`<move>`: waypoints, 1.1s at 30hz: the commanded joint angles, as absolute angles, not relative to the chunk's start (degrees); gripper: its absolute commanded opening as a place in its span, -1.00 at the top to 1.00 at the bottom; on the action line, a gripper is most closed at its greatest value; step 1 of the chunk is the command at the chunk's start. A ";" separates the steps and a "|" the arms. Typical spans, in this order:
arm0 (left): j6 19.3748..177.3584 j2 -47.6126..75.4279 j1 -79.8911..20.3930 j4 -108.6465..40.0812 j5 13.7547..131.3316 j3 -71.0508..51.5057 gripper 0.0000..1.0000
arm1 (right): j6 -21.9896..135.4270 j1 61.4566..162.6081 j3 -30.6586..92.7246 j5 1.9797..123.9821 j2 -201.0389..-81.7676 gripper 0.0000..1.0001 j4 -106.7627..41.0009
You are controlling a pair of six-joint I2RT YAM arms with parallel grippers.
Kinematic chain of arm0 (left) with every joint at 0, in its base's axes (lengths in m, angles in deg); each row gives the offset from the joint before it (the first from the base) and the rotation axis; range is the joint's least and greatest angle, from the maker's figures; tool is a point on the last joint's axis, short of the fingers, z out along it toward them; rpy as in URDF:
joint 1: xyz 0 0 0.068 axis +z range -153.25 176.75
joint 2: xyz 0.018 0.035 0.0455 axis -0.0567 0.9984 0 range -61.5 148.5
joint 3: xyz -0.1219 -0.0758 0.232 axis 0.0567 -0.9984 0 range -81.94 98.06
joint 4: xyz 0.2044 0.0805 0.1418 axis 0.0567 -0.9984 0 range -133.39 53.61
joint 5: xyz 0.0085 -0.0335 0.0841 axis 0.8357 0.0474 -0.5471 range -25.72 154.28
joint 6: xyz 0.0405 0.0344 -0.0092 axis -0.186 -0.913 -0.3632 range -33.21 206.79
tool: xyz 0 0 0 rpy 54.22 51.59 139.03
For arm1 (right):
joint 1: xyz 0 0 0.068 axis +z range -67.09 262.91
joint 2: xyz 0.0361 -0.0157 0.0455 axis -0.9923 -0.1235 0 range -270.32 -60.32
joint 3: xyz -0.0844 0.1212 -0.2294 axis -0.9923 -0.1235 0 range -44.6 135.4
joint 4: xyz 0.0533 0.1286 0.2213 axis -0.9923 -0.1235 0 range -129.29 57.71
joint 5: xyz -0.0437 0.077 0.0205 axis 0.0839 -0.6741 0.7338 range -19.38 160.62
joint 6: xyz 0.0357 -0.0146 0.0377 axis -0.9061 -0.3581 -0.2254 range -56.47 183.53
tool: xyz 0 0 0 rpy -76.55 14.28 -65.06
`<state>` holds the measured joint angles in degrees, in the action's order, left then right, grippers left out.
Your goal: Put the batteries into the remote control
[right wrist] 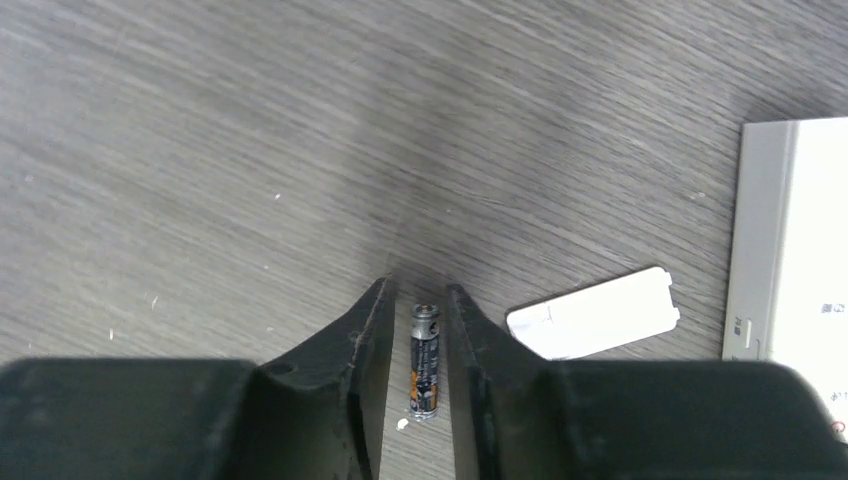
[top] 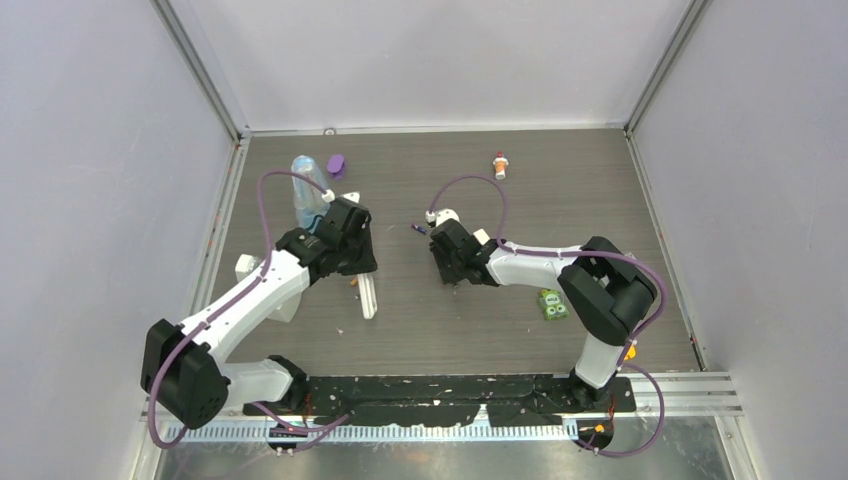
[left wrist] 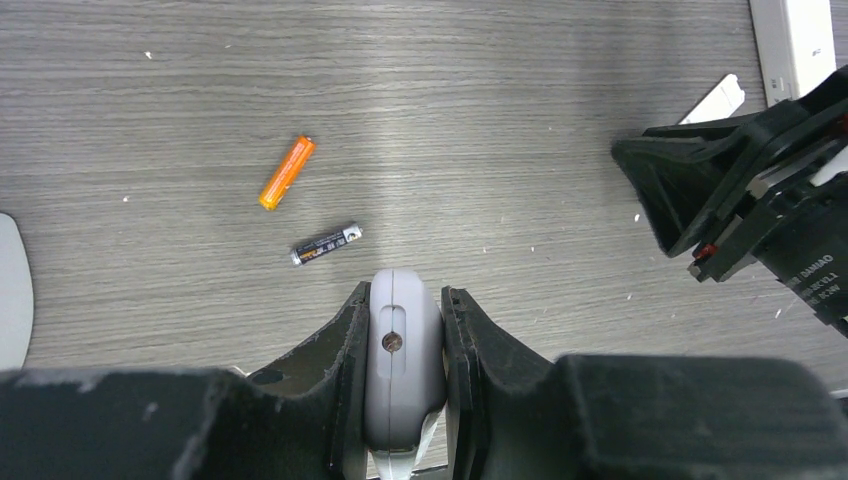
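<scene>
In the left wrist view my left gripper (left wrist: 405, 292) is shut on the remote control (left wrist: 403, 370). It is held on its edge, and its rounded white end with a small round lens shows between the fingers. An orange battery (left wrist: 287, 172) and a dark battery (left wrist: 326, 243) lie on the table ahead of it. My right gripper (right wrist: 420, 290) is low over the table, its jaws narrowly open on either side of another dark battery (right wrist: 425, 360). That battery lies flat, with a gap at the left finger. A small purple battery (top: 420, 229) lies by the right gripper (top: 452, 272).
A loose white battery cover (right wrist: 592, 315) lies beside a flat white slab (right wrist: 790, 250). The held remote control shows as a narrow white bar (top: 367, 297) below the left gripper (top: 350, 258). At the back are a clear bottle (top: 307, 195), a purple cap (top: 336, 163) and a red-and-white bottle (top: 500, 165). A green item (top: 551, 304) sits near the right arm.
</scene>
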<state>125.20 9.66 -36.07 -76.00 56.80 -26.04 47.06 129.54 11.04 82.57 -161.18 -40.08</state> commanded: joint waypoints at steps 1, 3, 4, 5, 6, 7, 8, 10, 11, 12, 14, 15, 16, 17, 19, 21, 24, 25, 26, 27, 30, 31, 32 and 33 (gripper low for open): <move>124.40 7.11 -35.68 -73.48 58.56 -26.36 1.00 | 47.43 129.49 9.93 81.10 -160.62 0.26 -45.18; 124.41 6.76 -35.63 -73.39 58.82 -26.48 1.00 | 47.67 129.49 9.52 80.73 -160.11 0.08 -45.17; 124.53 6.56 -35.64 -73.30 58.83 -26.57 1.00 | 47.69 129.49 9.29 80.47 -159.85 0.04 -45.19; 124.51 6.39 -35.68 -73.19 58.95 -26.68 1.00 | 47.55 129.51 9.24 80.00 -159.70 0.03 -45.44; 124.52 6.29 -35.68 -73.15 59.05 -26.74 1.00 | 47.43 129.50 9.09 79.75 -159.41 0.02 -45.75; 124.56 6.19 -35.64 -73.06 59.16 -26.87 1.00 | 47.31 129.51 8.96 79.39 -159.35 0.02 -45.83; 124.58 6.09 -35.65 -73.01 59.25 -26.92 1.00 | 46.97 129.50 8.76 79.22 -159.26 0.04 -46.02; 124.65 6.00 -35.54 -72.95 59.52 -27.02 1.00 | 46.62 129.50 8.74 78.98 -159.45 0.12 -46.74; 124.66 5.89 -35.54 -72.87 59.59 -27.09 1.00 | 46.51 129.50 8.70 78.97 -159.54 0.20 -46.89; 124.78 5.82 -35.59 -72.77 59.65 -27.15 1.00 | 46.27 129.49 8.64 79.08 -159.68 0.25 -46.97; 124.80 5.59 -35.59 -72.64 59.86 -27.38 1.00 | 46.08 129.49 8.44 79.36 -159.95 0.41 -47.03; 124.89 5.57 -35.58 -72.60 59.93 -27.44 1.00 | 45.97 129.49 8.41 79.56 -160.06 0.50 -47.00; 124.89 5.49 -35.58 -72.52 60.09 -27.55 1.00 | 45.78 129.44 8.40 80.00 -160.32 0.54 -46.95; 124.97 5.40 -35.54 -72.39 60.26 -27.64 1.00 | 45.74 129.47 8.42 80.23 -160.37 0.61 -46.91; 125.23 5.14 -35.56 -72.02 60.81 -28.00 1.00 | 45.55 129.48 7.88 80.80 -159.79 0.69 -46.07; 125.80 4.61 -35.56 -70.93 61.70 -28.70 1.00 | 45.06 129.61 6.49 80.81 -156.64 0.71 -44.16; 127.79 3.10 -35.58 -68.23 63.92 -30.49 1.00 | 43.65 130.74 3.86 81.52 -150.71 0.69 -40.12; 128.90 2.34 -35.56 -66.83 65.98 -31.31 1.00 | 42.79 131.78 2.76 81.74 -147.15 0.69 -38.70; 130.13 1.58 -35.57 -65.14 67.61 -32.26 1.00 | 42.35 132.48 2.11 82.07 -145.13 0.68 -37.82; 131.63 0.89 -35.50 -63.27 69.12 -33.27 1.00 | 41.30 134.39 0.83 82.82 -141.49 0.69 -35.91; 136.50 -1.52 -35.50 -57.56 73.39 -36.48 1.00 | 39.23 139.54 -2.01 85.47 -134.31 0.66 -31.19; 137.88 -2.27 -35.50 -55.56 74.68 -37.58 1.00 | 38.38 142.31 -2.48 87.14 -131.20 0.66 -29.31; 139.41 -2.92 -35.46 -53.49 76.07 -38.57 1.00 | 37.91 143.54 -3.40 87.94 -129.91 0.65 -28.47; 140.67 -3.74 -35.45 -51.44 77.05 -39.94 1.00 | 36.96 145.83 -3.87 89.34 -127.44 0.64 -26.72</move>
